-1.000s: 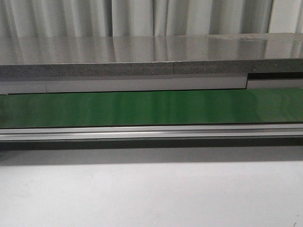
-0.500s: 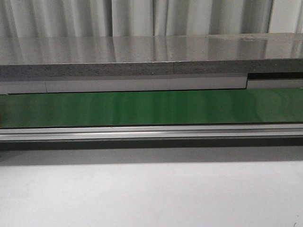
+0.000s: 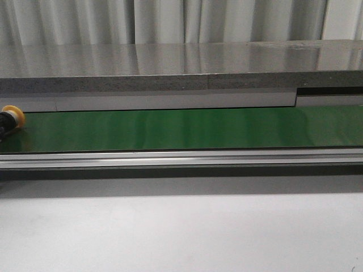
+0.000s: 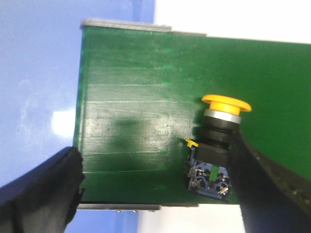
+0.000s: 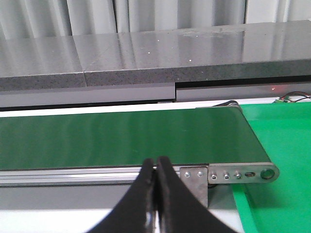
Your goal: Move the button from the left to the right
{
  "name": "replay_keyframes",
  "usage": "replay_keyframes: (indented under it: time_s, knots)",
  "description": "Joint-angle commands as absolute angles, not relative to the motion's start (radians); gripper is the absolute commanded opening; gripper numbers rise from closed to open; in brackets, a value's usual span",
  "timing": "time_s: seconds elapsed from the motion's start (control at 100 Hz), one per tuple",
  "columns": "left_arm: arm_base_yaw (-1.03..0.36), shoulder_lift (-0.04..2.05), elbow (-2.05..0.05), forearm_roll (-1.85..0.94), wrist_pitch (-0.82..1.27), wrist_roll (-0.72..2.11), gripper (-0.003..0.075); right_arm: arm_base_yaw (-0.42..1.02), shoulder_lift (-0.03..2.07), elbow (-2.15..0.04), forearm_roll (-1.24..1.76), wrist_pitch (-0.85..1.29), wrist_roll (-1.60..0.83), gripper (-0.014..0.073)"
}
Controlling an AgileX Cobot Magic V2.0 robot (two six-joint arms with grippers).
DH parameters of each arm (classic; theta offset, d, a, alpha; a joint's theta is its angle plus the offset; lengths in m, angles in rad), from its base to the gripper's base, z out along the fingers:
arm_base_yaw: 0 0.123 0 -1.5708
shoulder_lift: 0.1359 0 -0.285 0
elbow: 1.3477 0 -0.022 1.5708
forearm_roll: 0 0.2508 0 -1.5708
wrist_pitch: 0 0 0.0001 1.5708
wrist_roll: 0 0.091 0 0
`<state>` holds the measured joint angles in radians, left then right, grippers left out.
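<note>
We've just set the button down and let go: it lies on the belt's [image 3: 181,129] left end below our wide-spread left gripper [image 4: 160,189], right gripper [image 5: 156,194] pinched closed on nothing, so next we'd move the left gripper away and let the belt carry it right.

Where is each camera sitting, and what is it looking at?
Front view: faces forward over the table at the long green belt; the button peeks in at far left; no robot parts show.
Left wrist view: on the left arm, looking down at the belt's end and the button; spread black fingers show.
Right wrist view: on the right arm, facing the belt's right end; closed fingers show.
Shared: all see the belt; front and left wrist see the button.
</note>
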<state>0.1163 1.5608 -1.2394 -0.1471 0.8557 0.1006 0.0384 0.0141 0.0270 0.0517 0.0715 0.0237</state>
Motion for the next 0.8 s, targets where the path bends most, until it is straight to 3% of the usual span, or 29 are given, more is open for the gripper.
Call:
replay_keyframes:
  time_s: [0.0,0.35,0.6,0.79]
  knots:
    - [0.098,1.481,-1.266,-0.165,0.820,0.102,0.0586,0.035,0.023,0.013,0.050,-0.011,0.023,-0.0067]
    - [0.029,1.232,-1.136,-0.165,0.620,0.119,0.0586,0.035,0.023,0.013,0.050,-0.011,0.023,-0.0067]
    - [-0.005,0.923,-0.856,-0.165,0.304,0.119,0.0586,0.035,0.023,0.013,0.050,-0.011,0.023,-0.0067]
    - [-0.006,0.686,-0.655,-0.149,0.225,0.123,0.0586,0.035,0.023,0.013,0.050,-0.011,0.023,-0.0067]
